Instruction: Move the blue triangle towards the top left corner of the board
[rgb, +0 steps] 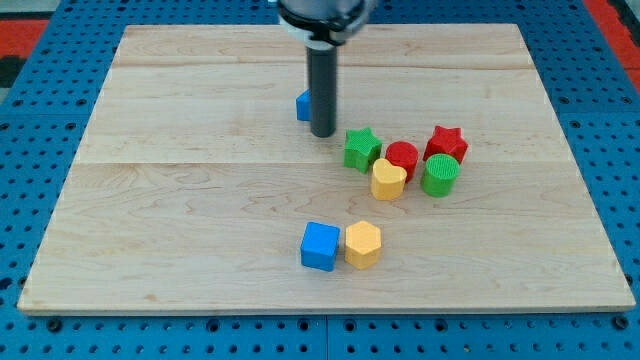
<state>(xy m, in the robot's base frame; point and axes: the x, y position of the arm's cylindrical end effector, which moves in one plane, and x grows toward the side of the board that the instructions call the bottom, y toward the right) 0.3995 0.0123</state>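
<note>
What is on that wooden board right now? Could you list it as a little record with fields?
board: wooden board on a blue pegboard
my tip: rod's lower end, just to the view's right of the blue triangle, which it partly hides
cluster at the view's right: green star, red cylinder, red star, green cylinder, yellow heart
pair near the view's bottom: blue cube beside yellow hexagon
top left corner: no block there
</note>
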